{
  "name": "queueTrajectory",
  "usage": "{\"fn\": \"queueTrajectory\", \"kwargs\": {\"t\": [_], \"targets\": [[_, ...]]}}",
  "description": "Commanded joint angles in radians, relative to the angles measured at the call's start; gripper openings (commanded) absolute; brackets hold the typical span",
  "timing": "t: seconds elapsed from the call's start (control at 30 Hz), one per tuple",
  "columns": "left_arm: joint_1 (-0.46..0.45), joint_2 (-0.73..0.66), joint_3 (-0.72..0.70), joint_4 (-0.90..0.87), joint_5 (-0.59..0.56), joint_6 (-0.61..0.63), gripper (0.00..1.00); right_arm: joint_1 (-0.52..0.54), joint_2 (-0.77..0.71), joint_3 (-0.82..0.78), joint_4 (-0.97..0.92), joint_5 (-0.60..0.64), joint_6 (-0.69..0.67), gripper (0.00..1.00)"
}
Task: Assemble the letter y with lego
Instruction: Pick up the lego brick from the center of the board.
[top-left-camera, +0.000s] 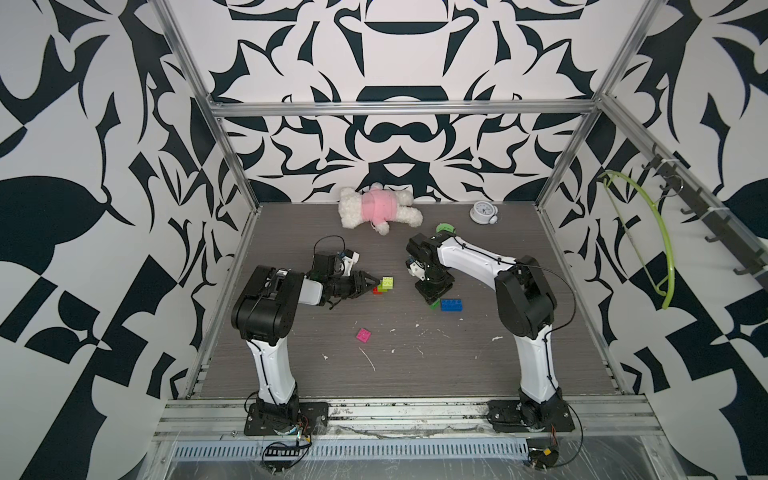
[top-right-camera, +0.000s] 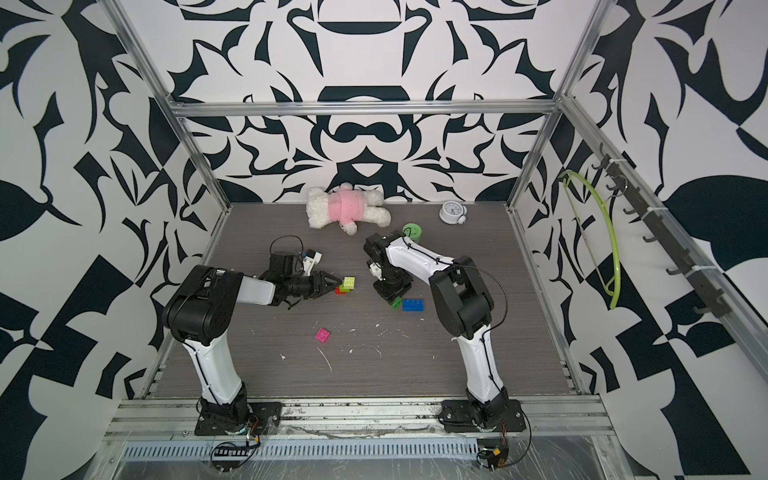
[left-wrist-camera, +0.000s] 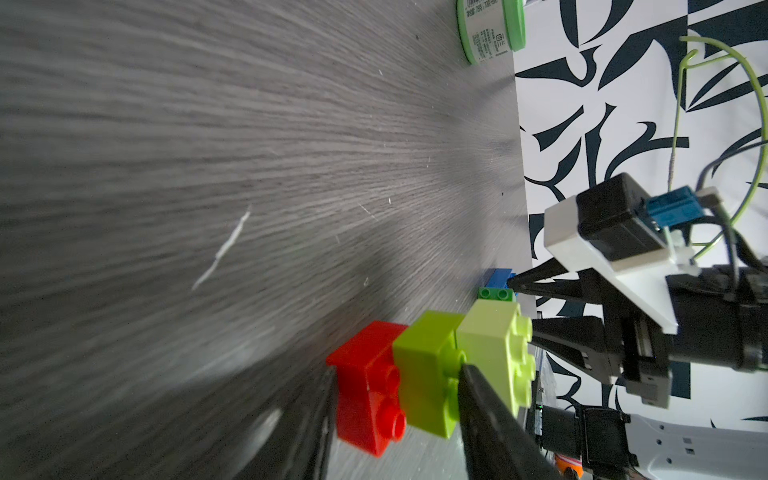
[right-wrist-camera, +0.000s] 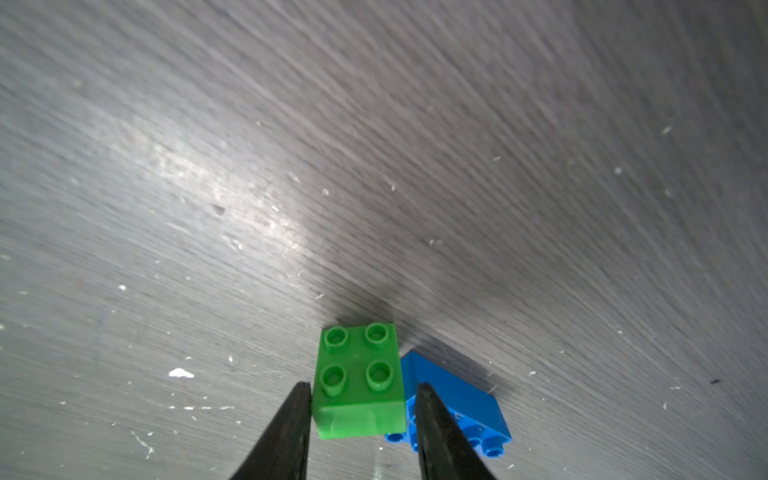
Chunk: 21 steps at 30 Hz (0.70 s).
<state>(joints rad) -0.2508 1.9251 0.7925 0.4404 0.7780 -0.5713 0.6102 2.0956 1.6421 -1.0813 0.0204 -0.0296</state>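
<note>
Top views: green brick (top-left-camera: 434, 305) mostly hidden under right gripper (top-left-camera: 432, 300). Blue brick (right-wrist-camera: 457, 399) just beside green brick, partly behind a finger. Left gripper (left-wrist-camera: 395, 374) fingers blurred, cut off by frame edge. Jar (left-wrist-camera: 490, 29), well apart from green brick, also cropped.

The right gripper (right-wrist-camera: 363, 385) straddles a green brick (right-wrist-camera: 357, 374) whose four studs face the camera, one black finger close at each side, while a blue brick (right-wrist-camera: 453, 399), tipped on its side, touches the green brick, with the grey wood-grain table (right-wrist-camera: 374, 166) and its white flecks (right-wrist-camera: 181, 373) around it.
</note>
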Motion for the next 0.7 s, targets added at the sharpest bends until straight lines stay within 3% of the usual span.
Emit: {"fn": "queueTrajectory", "kwargs": {"t": [0.0, 0.17, 0.33, 0.43, 0.53, 0.67], "targets": [[0.001, 0.074, -0.045, -0.239, -0.175, 0.030, 0.51, -0.006, 0.010, 0.004, -0.014, -0.012, -0.001, 0.44], [0.001, 0.074, -0.045, -0.239, -0.175, 0.030, 0.51, -0.007, 0.012, 0.001, -0.014, -0.016, -0.003, 0.44], [0.001, 0.073, -0.045, -0.239, -0.175, 0.030, 0.51, -0.007, -0.006, 0.008, -0.005, -0.022, -0.001, 0.28], [0.002, 0.073, -0.045, -0.240, -0.175, 0.030, 0.51, -0.005, -0.071, -0.007, 0.042, -0.033, 0.017, 0.25], [0.001, 0.074, -0.046, -0.238, -0.175, 0.029, 0.51, 0.014, -0.200, -0.114, 0.190, -0.042, 0.089, 0.24], [0.001, 0.076, -0.045, -0.237, -0.173, 0.030, 0.51, 0.091, -0.408, -0.372, 0.519, -0.005, 0.190, 0.24]]}}
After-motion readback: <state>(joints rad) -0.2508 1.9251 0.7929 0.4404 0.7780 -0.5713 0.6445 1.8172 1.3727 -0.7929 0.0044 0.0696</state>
